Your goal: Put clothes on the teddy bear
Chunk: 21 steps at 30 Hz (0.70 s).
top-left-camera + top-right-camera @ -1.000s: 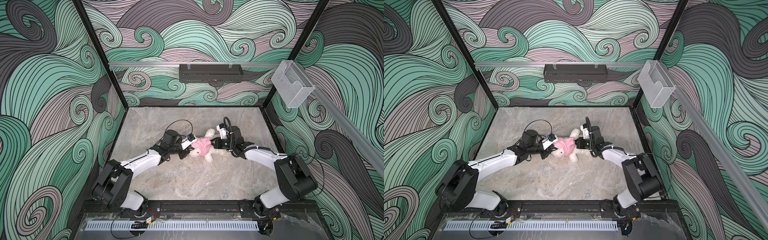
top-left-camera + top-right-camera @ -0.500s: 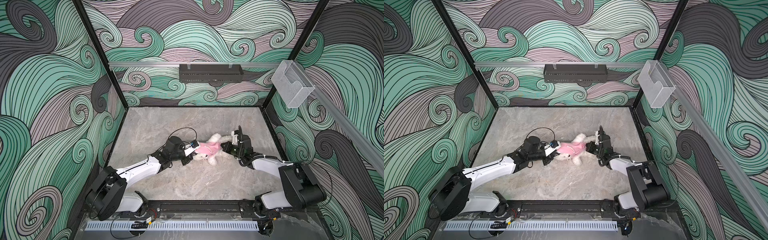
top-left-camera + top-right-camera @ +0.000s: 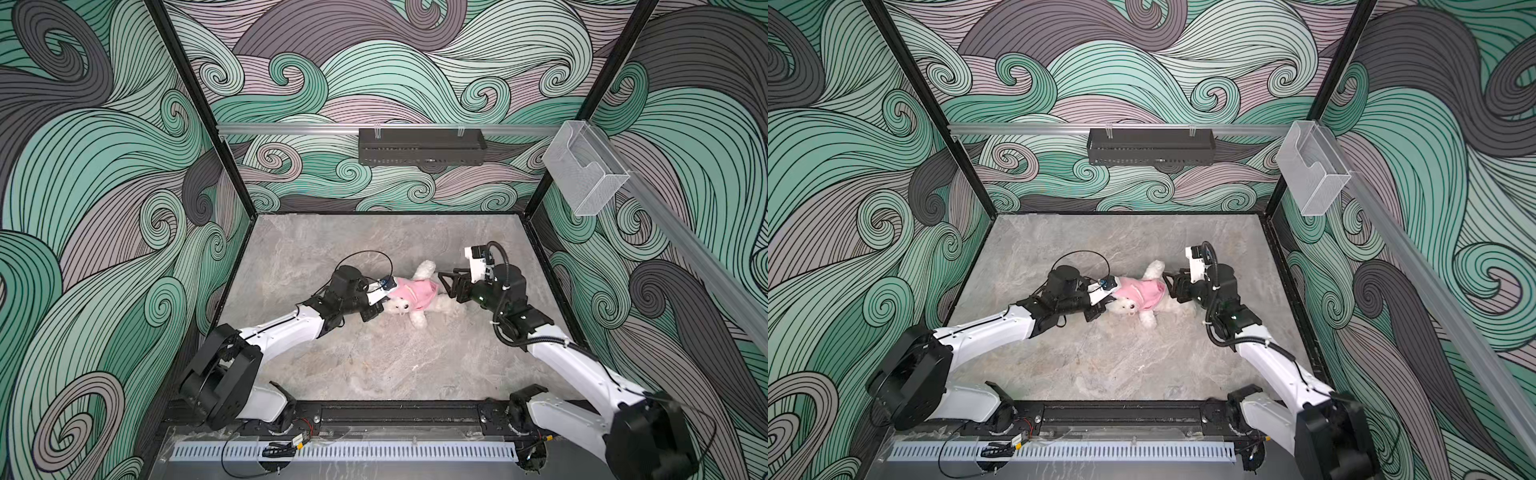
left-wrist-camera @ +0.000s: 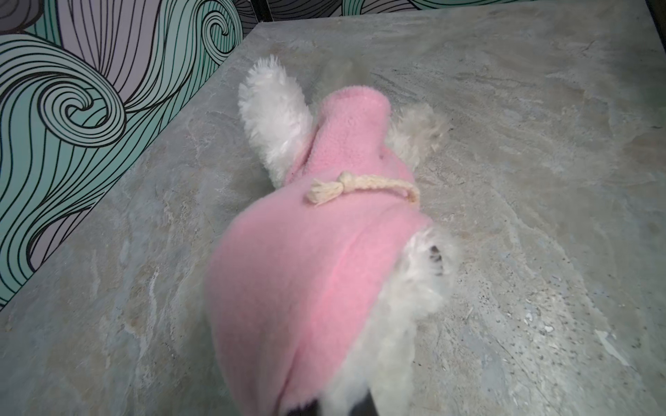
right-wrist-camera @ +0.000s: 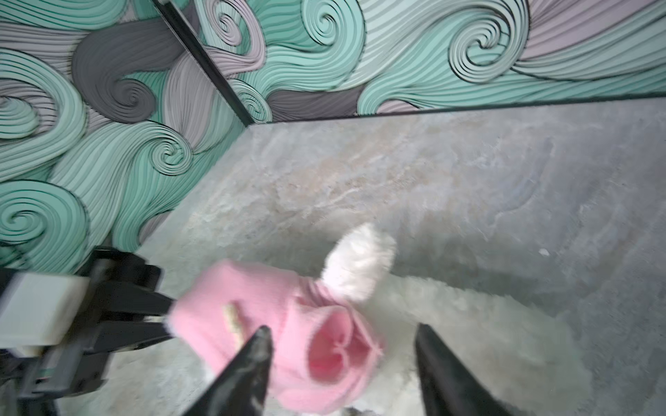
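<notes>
The teddy bear (image 3: pixel 402 308) (image 3: pixel 1126 306), white and fluffy, lies on its back mid-table in both top views. A pink shirt (image 3: pixel 415 291) (image 3: pixel 1141 291) covers its trunk, and its legs (image 3: pixel 424 269) stick out bare. My left gripper (image 3: pixel 385 294) (image 3: pixel 1106 296) (image 4: pixel 335 408) is shut on the pink shirt (image 4: pixel 306 273) at the bear's head end, with fur pressed beside the tips. My right gripper (image 3: pixel 447 284) (image 3: pixel 1171 285) (image 5: pixel 342 328) is open at the bear's leg end. Its black fingers (image 5: pixel 248 367) straddle the shirt's hem (image 5: pixel 335 356) without touching it.
A cream drawstring (image 4: pixel 364 185) lies across the shirt. The patterned enclosure walls (image 3: pixel 199 249) close in the marble table (image 3: pixel 395 365) on three sides. A black box (image 3: pixel 422 146) and a clear bin (image 3: pixel 584 172) hang up on the walls.
My right gripper has let go of the shirt's hem, opened and drawn back a little. The left arm and the bear stayed about where they were; the left grip is unchanged.
</notes>
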Each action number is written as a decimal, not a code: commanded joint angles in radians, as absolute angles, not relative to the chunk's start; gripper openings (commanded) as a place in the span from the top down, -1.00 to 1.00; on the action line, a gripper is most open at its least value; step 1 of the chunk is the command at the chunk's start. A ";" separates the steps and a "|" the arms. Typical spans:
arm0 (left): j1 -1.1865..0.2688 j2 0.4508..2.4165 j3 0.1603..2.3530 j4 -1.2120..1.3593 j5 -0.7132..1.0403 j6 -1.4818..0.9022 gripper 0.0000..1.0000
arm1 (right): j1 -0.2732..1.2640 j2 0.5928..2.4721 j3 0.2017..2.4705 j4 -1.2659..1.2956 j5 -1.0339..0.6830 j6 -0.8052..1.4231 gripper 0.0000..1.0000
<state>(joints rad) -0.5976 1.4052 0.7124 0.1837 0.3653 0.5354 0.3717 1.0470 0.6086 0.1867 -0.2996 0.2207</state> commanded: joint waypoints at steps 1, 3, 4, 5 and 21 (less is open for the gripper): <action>-0.596 1.445 0.790 0.127 0.446 0.649 1.00 | 0.434 1.079 0.663 0.148 -0.439 0.113 -0.44; -0.597 1.442 0.783 0.144 0.459 0.651 1.00 | 0.452 1.152 0.709 0.169 -0.535 0.144 -0.47; -0.597 1.436 0.776 0.155 0.464 0.650 1.00 | 0.461 1.195 0.737 0.173 -0.583 0.151 -0.49; -0.597 1.429 0.768 0.165 0.468 0.653 1.00 | 0.470 1.243 0.763 0.166 -0.608 0.159 -0.50; -0.609 1.361 0.743 0.135 0.437 0.707 1.00 | 0.518 1.568 0.953 -0.021 -0.402 0.264 0.90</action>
